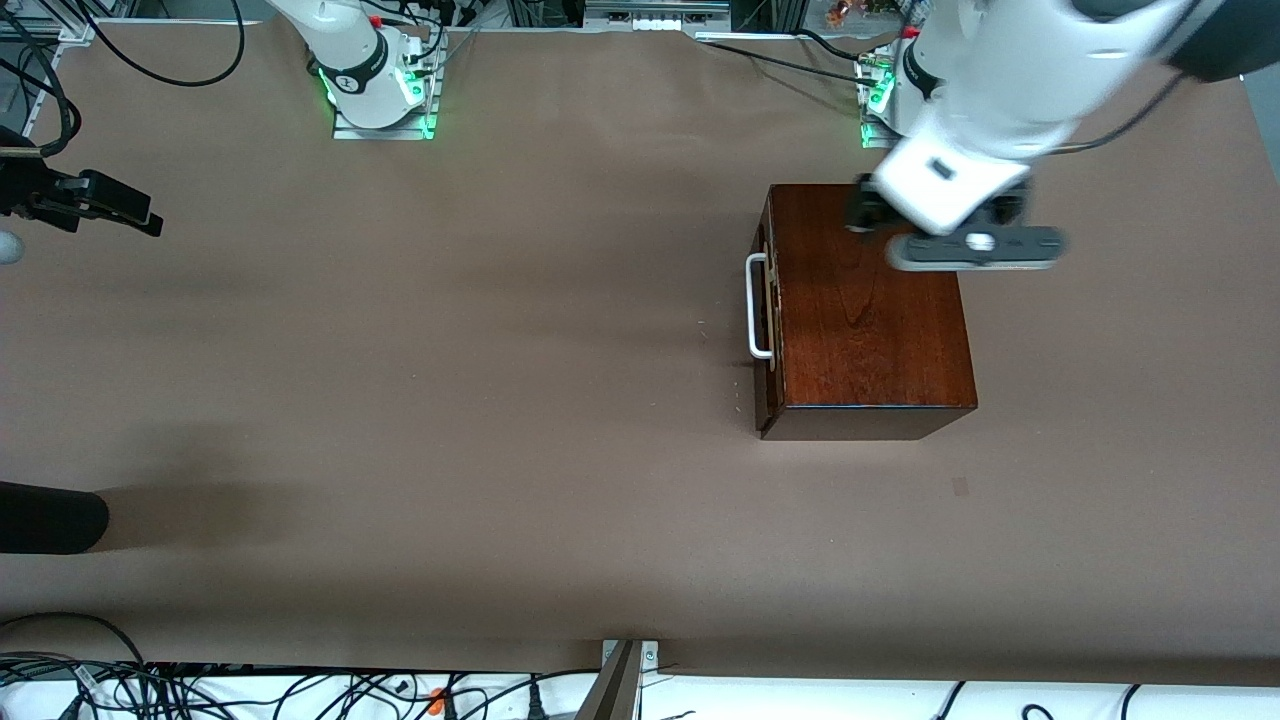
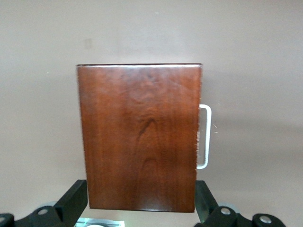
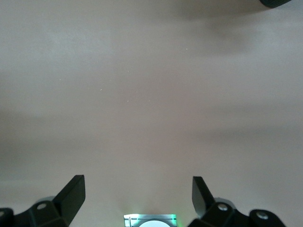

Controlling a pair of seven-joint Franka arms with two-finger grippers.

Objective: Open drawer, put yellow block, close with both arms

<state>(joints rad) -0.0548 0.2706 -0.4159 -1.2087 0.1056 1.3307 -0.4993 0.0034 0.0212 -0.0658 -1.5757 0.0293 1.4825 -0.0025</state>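
The glossy reddish-brown box [image 1: 870, 310] stands at the left arm's end of the table. Its drawer [image 1: 768, 315] is pushed in, and the white bar handle [image 1: 758, 305] faces the right arm's end. From above, the left wrist view shows the box top [image 2: 139, 137] and the handle [image 2: 203, 137]. My left gripper [image 1: 940, 218] hovers open over the box's end toward the robots' bases, its fingers [image 2: 75, 201] spread narrower than the box. My right gripper [image 3: 137, 194] hangs open over bare table, holding nothing. The yellow block is out of view.
A black rounded object [image 1: 50, 520] juts in over the table at the right arm's end and casts a shadow; it also shows in the right wrist view [image 3: 279, 2]. Green-lit bases [image 1: 380, 90] stand along the table's edge. Cables lie off the table's near edge.
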